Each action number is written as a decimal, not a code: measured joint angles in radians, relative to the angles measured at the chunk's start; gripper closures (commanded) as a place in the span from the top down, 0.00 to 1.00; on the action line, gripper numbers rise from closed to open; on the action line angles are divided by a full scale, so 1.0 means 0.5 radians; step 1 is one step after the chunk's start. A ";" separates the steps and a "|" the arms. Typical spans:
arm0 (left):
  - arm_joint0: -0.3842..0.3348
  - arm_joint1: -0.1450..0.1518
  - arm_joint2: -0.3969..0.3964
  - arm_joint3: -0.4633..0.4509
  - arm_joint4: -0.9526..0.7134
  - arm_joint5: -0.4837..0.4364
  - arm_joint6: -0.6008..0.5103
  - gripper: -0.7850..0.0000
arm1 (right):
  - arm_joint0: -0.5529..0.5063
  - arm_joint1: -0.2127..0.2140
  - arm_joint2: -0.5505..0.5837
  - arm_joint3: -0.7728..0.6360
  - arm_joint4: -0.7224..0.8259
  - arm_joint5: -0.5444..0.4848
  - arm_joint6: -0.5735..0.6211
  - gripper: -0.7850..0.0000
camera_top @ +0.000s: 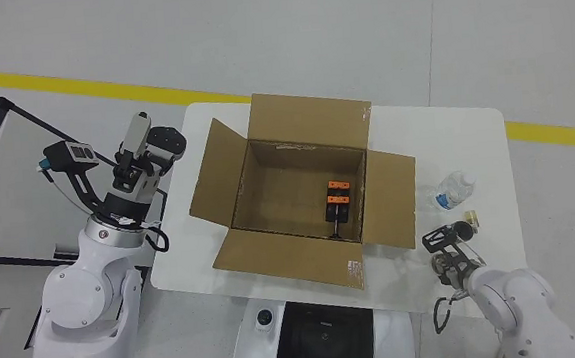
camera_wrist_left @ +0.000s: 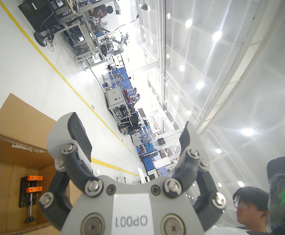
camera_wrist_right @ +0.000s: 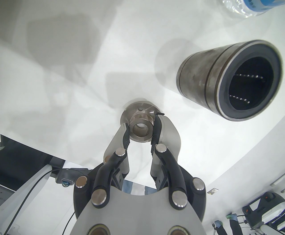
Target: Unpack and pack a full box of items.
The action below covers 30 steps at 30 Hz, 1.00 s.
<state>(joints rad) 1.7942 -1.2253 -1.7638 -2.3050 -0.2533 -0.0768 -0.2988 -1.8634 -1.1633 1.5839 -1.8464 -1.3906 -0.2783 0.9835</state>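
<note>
An open cardboard box [camera_top: 268,185] stands in the middle of the white table [camera_top: 445,138]. Inside it, near its right wall, lies a black and orange vise [camera_top: 337,204], which the left wrist view catches too, vise [camera_wrist_left: 30,195] on the floor of the box [camera_wrist_left: 22,124]. My left gripper [camera_wrist_left: 131,126] is open and holds nothing, raised off the table's left side [camera_top: 149,139] and pointing up into the room. At the table's front right, my right gripper [camera_wrist_right: 140,124] is shut on a small flanged metal bushing [camera_wrist_right: 138,110] that touches the tabletop [camera_top: 442,236].
A steel cylindrical bearing [camera_wrist_right: 222,80] stands on its end just beside the right gripper [camera_top: 464,230]. A plastic water bottle [camera_top: 453,190] lies farther back, right of the box. The box's flaps spread outward on all sides.
</note>
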 measured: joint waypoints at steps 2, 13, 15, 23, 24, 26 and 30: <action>0.000 0.000 0.000 0.000 0.000 0.000 0.000 1.00 | 0.008 0.001 0.000 0.008 0.012 0.004 0.005 0.00; 0.000 0.000 0.000 0.000 0.000 0.000 0.000 1.00 | -0.005 0.010 0.047 0.000 0.076 0.010 -0.005 0.32; 0.000 0.000 0.000 0.000 0.000 0.000 0.000 1.00 | -0.019 0.013 0.072 -0.041 0.101 0.010 0.000 0.32; 0.000 0.000 0.000 0.000 0.000 0.000 0.000 1.00 | -0.148 0.030 0.283 -0.369 0.301 -0.038 0.068 0.34; 0.000 0.000 0.000 0.000 0.000 0.000 0.000 1.00 | -0.183 0.034 0.341 -0.457 0.345 -0.053 0.086 0.35; 0.000 0.000 0.000 0.000 0.000 0.000 0.000 1.00 | -0.242 0.039 0.446 -0.605 0.417 -0.079 0.105 0.35; 0.000 0.000 0.000 0.000 0.000 0.000 0.000 1.00 | -0.377 0.043 0.737 -0.876 0.661 -0.107 0.120 0.33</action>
<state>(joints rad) 1.7942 -1.2253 -1.7638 -2.3050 -0.2533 -0.0768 -0.2988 -2.0519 -1.1419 1.9525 -2.2845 -1.0601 -0.3316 1.0437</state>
